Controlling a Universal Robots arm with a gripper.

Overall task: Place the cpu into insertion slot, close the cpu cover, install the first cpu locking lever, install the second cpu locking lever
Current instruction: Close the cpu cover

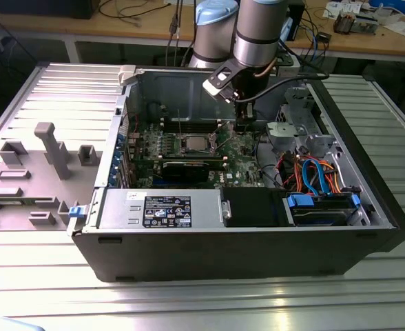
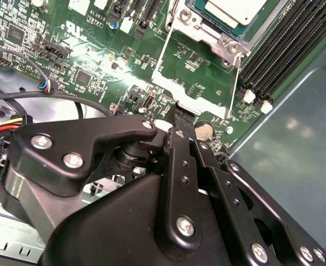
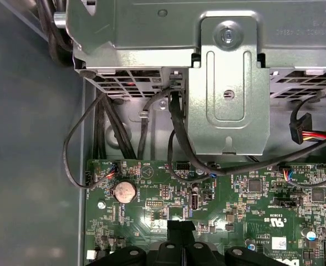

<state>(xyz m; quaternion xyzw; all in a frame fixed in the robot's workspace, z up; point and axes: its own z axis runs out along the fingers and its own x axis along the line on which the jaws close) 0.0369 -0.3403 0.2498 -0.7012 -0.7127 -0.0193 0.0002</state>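
— Where do we find the cpu (image 2: pixel 232 10)?
— It lies flat in the insertion slot (image 2: pixel 225 43) on the green board (image 3: pixel 251 205), silver top up.
— And the gripper (image 1: pixel 242 125)?
— We see its fingers (image 3: pixel 175 228) pressed together, nothing between them, low over the board near the coin battery (image 3: pixel 124 191), apart from the slot, on the exterior view's right of it.
— The computer case (image 1: pixel 244 252) rests on the ribbed surface (image 1: pixel 189 307).
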